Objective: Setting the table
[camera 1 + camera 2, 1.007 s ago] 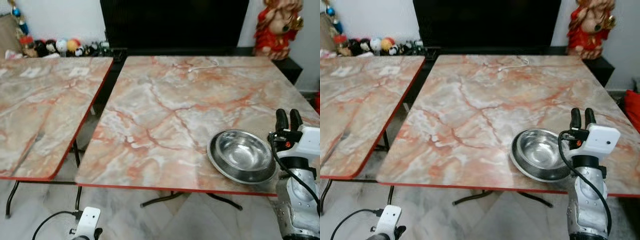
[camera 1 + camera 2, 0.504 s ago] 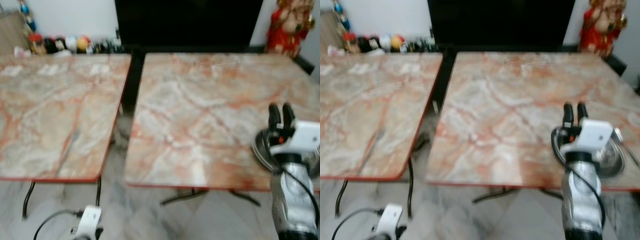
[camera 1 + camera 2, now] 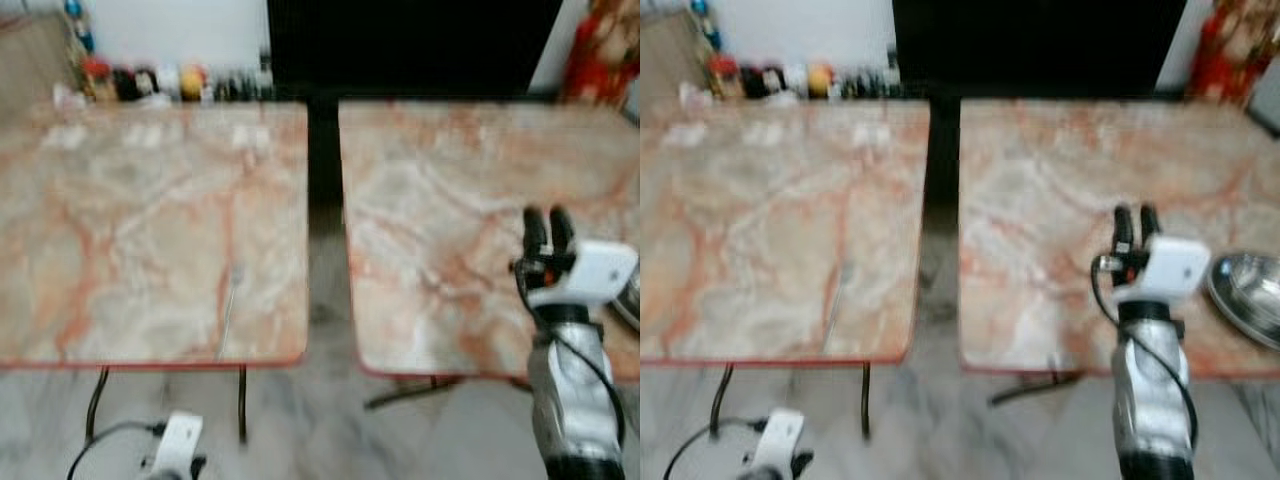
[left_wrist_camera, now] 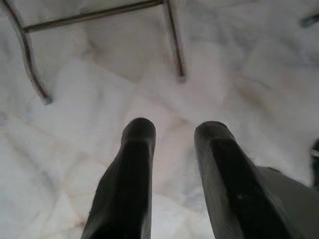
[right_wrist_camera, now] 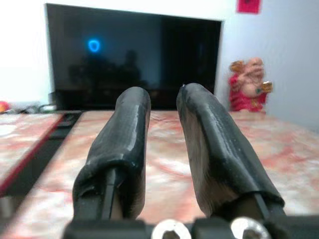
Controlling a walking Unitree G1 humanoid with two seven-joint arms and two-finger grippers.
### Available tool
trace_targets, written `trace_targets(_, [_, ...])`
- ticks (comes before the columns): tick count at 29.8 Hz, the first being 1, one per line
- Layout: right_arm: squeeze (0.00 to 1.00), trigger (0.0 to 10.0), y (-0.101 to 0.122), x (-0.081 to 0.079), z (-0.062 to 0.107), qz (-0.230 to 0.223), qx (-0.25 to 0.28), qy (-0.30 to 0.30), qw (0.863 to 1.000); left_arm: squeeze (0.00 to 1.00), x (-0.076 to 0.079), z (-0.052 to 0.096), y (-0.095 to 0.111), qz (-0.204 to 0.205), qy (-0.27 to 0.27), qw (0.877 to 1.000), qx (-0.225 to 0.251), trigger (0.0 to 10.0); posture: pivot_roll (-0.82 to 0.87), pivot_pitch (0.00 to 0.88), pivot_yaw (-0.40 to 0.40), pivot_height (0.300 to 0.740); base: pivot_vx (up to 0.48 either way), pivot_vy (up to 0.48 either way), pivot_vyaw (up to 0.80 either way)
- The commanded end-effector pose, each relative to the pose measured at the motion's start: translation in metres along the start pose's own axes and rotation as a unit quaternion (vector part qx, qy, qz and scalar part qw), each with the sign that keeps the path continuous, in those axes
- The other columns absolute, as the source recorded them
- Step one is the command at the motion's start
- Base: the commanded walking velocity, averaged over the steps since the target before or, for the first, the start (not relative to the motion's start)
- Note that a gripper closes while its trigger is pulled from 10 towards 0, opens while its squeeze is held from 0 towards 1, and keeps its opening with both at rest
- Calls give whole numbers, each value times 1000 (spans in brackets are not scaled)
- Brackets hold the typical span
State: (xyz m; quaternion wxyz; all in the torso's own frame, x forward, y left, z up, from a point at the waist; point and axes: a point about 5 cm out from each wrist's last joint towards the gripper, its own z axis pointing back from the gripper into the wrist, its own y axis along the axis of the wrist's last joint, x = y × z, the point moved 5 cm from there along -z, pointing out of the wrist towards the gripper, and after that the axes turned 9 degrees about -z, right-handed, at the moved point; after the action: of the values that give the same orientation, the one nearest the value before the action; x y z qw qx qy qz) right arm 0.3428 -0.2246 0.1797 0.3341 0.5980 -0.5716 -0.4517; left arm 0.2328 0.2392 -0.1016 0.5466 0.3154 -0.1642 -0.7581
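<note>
Two marble-patterned folding tables fill my head view, blurred, with a dark gap between them: left table [image 3: 150, 230] and right table [image 3: 470, 230]. Behind them a big black TV [image 5: 132, 57] stands against the wall, a red figurine [image 5: 247, 84] to its right and a row of small toys [image 3: 770, 78] along the back left. White marble floor [image 4: 99, 99] shows below, with the table legs on it.

My right arm is raised over the near edge of the right table, right gripper [image 3: 1136, 222] pointing forward, fingers a narrow gap apart and holding nothing (wrist view confirms it). My left gripper [image 4: 174, 149] hangs idle toward the floor, fingers a little apart, empty.

Steel bowl [image 3: 1248, 296] sits on the right table near its front right, close beside my right arm, not touching. A thin utensil, maybe a fork [image 3: 229, 298] (too blurred to say), lies near the left table's front edge.

Risks, as I judge them: blur makes any reach unreliable, so I could miss the utensil or nudge it off the edge. Swinging the right arm could clip the bowl and knock it off.
</note>
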Motion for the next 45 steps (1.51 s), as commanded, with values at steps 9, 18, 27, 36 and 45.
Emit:
trace_targets(9, [0,10000,1,-9,-3,-3,1,9,1000,0,-7,1,-4,8,11,1000,-7,10000,52,0,-10,740,0,480,0])
trace_targets(18, [0,10000,2,-8,-7,1,-1,10,1000,0,-12,0,2,10,16,1000,1,10000,51,10,-6,740,0,480,0])
trace_targets(27, [0,10000,1,-5,-6,2,-4,5,1000,0,-9,-1,8,0,12,1000,9,10000,48,28,-4,740,0,230,0])
trace_targets(36, [0,10000,-6,-3,-1,1,-15,-1,1000,0,-5,-1,9,-8,6,1000,15,10000,48,0,-5,740,0,0,0])
trace_targets(45, [0,10000,-13,1,4,-5,-29,-8,1000,0,-3,-2,12,-16,2,1000,19,10000,44,0,-2,740,0,-172,0])
